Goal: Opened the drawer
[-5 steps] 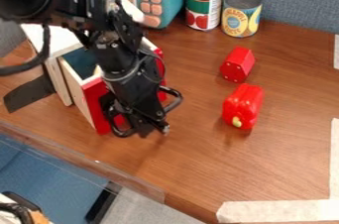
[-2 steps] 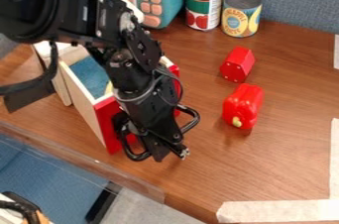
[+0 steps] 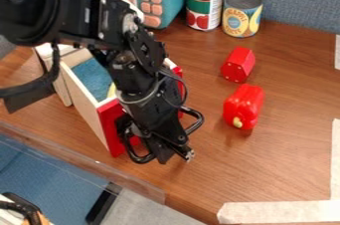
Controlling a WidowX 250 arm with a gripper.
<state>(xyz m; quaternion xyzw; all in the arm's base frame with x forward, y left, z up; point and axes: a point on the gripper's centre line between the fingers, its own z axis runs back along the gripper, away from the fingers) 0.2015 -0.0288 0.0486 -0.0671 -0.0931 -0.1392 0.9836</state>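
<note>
From where I'm standing, I can't tell whether the jaws are spread or pressed together, nor whether they have hold of anything; the black gripper (image 3: 161, 147) hangs at a slant, pointing down and toward the lower right, just outside the red drawer front (image 3: 108, 123) and covering its middle; the black handle there shows on both sides of it, only the handle's middle hidden.

The drawer (image 3: 83, 105) lies directly behind the jaws, toward the upper left; it stands well out of its wooden cabinet (image 3: 60, 89), its blue inside and something yellow near the front in plain sight; the sliding line runs from upper left to lower right, while the long edge of the front crosses that line, rising from lower left to upper right.

That's the relation I'd watch; the jaws sit on the outward side of the front, so any further opening wants a pull away from the cabinet, along the slide and not across it; a sideways tug could twist the drawer in its frame, and too long a pull might bring it right out. To my eye the job looks all but done; what likely remains is a little more draw, or easing clear without nudging the front back in.
</note>
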